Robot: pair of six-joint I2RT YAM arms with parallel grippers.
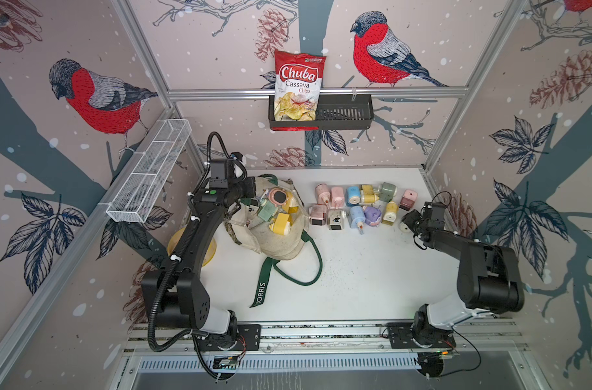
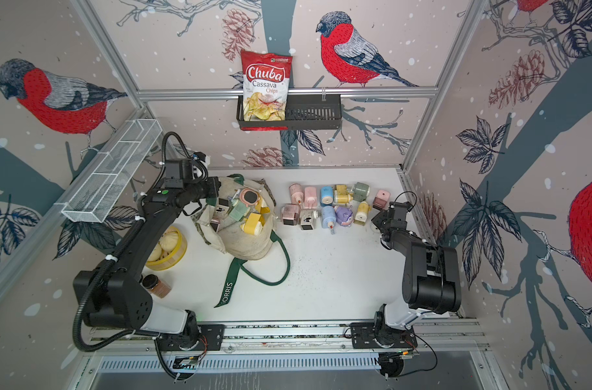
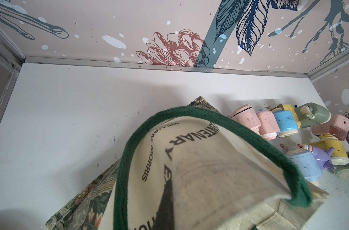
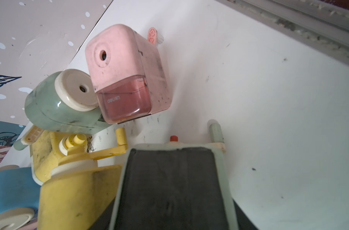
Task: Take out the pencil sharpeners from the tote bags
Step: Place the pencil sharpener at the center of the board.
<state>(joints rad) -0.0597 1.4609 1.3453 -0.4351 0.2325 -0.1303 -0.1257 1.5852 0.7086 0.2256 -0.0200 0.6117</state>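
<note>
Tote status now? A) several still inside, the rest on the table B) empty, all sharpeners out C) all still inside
A: a yellow sharpener and a green sharpener show in the open mouth of the tote bag, while two rows of sharpeners lie on the table beside it.

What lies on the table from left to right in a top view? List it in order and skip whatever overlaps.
yellow bowl → tote bag → pencil sharpeners laid out in rows → right gripper, its jaws closed on a mint sharpener
</note>
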